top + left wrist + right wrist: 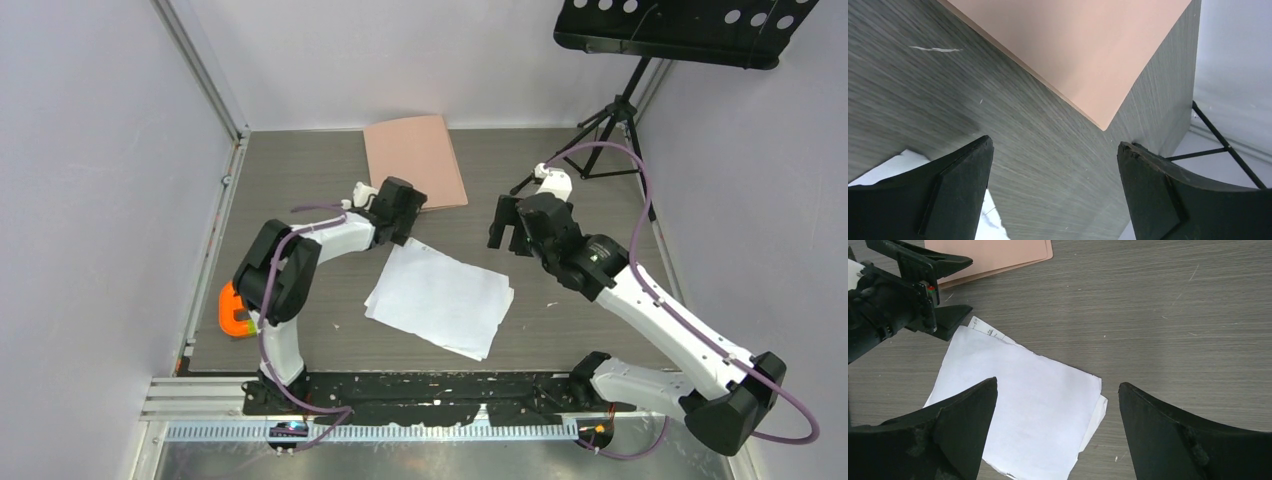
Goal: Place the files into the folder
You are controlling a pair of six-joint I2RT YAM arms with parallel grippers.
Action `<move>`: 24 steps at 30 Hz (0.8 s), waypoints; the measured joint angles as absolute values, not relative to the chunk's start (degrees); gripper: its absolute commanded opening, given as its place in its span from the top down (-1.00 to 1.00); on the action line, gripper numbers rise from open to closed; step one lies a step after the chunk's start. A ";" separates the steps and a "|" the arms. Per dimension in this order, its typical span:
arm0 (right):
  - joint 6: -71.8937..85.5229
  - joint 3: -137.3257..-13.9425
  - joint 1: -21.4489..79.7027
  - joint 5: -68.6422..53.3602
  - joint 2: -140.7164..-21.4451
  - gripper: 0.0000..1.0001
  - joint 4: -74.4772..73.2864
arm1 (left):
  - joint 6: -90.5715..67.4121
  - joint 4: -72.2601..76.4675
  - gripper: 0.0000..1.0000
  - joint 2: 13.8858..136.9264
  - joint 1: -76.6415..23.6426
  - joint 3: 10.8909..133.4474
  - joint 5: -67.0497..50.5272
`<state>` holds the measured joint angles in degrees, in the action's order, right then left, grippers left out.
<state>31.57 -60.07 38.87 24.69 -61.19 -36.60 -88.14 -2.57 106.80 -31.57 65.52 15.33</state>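
Observation:
The folder (pixel 415 160) lies shut and flat at the back centre of the table, salmon-pink. The files (pixel 440 298), a slightly fanned stack of white sheets, lie in front of it, apart from it. My left gripper (pixel 412 222) hovers open between the folder's near edge and the files' back corner, with nothing between its fingers. The left wrist view shows the folder (pixel 1073 45) corner ahead and the files (pixel 878 170) at lower left. My right gripper (pixel 508 235) is open and empty above the table, right of the files (pixel 1018 400). Its camera also sees the folder (pixel 993 255) and the left gripper (pixel 955 290).
An orange tool (pixel 235 312) lies at the table's left edge by the left arm. A black tripod (pixel 610 130) stands at the back right corner under a perforated black stand top (pixel 680 30). Grey walls enclose the table at the left, back and right.

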 measured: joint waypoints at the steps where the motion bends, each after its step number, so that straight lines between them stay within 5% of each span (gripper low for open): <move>1: 31.55 -59.99 38.85 24.84 -60.55 -0.91 -36.97 | -89.89 -2.09 -0.77 107.94 -31.90 66.06 15.73; 15: 30.85 -58.48 38.76 25.39 -58.59 -0.91 -39.11 | -97.32 4.56 -0.29 112.38 -31.31 67.29 18.90; 24: 30.48 -57.93 38.76 25.36 -58.59 -0.91 -39.13 | -97.60 6.44 -0.15 113.56 -29.80 67.40 18.87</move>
